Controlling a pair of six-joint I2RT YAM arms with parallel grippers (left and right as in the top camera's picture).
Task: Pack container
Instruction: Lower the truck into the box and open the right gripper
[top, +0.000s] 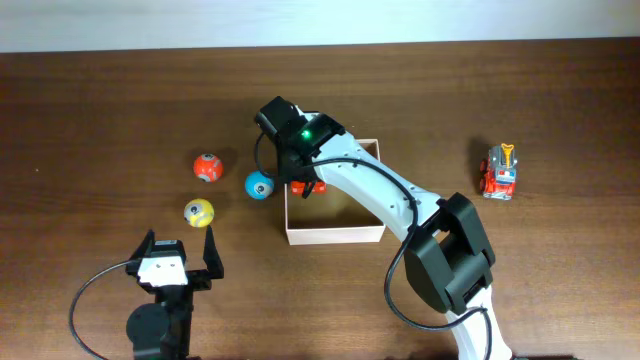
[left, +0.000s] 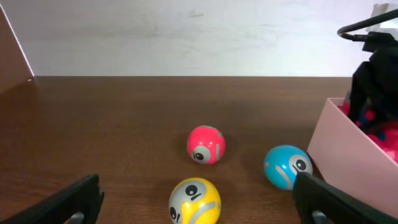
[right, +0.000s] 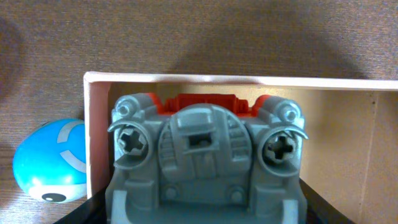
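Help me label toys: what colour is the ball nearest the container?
Blue ball; best in the right wrist view.

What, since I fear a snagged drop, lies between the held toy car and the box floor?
Nothing visible. The right gripper holds the toy car just inside the box wall; the floor beside it is bare, and the blue ball sits outside.

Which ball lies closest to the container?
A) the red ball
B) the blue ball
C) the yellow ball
B: in the overhead view the blue ball lies just beside the left wall of the container, while the red ball and the yellow ball sit farther to the left.
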